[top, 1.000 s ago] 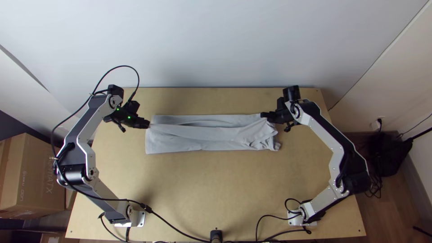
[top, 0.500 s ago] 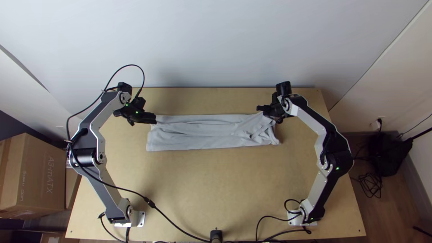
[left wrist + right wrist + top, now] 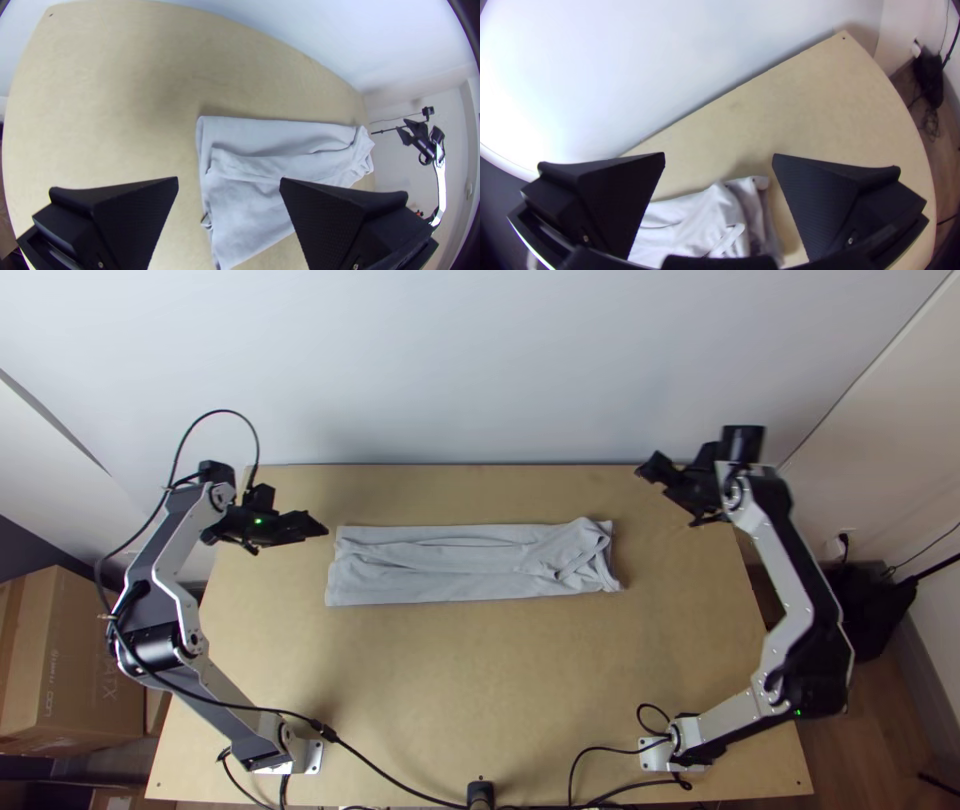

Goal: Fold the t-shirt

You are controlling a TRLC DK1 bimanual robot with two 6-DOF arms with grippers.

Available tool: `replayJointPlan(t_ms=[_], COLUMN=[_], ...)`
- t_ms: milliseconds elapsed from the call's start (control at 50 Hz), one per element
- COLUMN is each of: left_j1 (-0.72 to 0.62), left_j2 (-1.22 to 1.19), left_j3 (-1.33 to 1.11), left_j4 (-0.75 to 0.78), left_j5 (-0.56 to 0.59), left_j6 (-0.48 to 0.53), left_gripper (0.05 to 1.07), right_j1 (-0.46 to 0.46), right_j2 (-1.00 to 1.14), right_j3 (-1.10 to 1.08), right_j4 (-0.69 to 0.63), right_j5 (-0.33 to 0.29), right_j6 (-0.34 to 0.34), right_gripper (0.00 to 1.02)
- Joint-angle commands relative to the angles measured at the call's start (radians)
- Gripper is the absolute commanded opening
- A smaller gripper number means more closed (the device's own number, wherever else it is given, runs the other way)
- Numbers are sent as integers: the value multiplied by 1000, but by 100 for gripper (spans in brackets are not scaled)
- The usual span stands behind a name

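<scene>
Our grey t-shirt [image 3: 450, 560] lay stripwise toward the table's [image 3: 480, 670] twelve — left gripper [image 3: 322, 527] open at the shirt's nine, right gripper [image 3: 648, 467] open at its two. A cardboard box [image 3: 90, 660] flanked the table's nine; a cable [image 3: 328, 733] crossed its seven.

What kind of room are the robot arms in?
Maybe a workshop or lab: there's a wooden table with two robot arms bolted on, loose cables, and cardboard boxes beside it.

it looks like a small robot lab corner: in the top view, two robot arms [image 3: 790, 580] are mounted on a wooden table [image 3: 480, 670], cables [image 3: 375, 762] trail along the bottom, a plain pale wall [image 3: 450, 360] spans the top, cardboard boxes [image 3: 85, 660] sit lower left, wood flooring [image 3: 870, 750] shows lower right.
</scene>
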Motion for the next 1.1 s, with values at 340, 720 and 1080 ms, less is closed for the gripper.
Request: replayJointPlan(t_ms=[340, 720, 1080], left_j1=[125, 145, -20], left_j2=[44, 132, 216], left_j3=[-204, -234, -201], left_j4=[26, 9, 91], left_j5=[183, 214, 215], left_j6=[191, 231, 96], left_gripper=[103, 103, 103], right_j1=[-164, -89, -65], right_j2=[-114, -169, -215], right_j3=[41, 52, 27], right_j4=[-207, -213, -212], right_j5=[-506, -510, -506], right_j6=[176, 196, 189], right_gripper=[99, 99, 99])
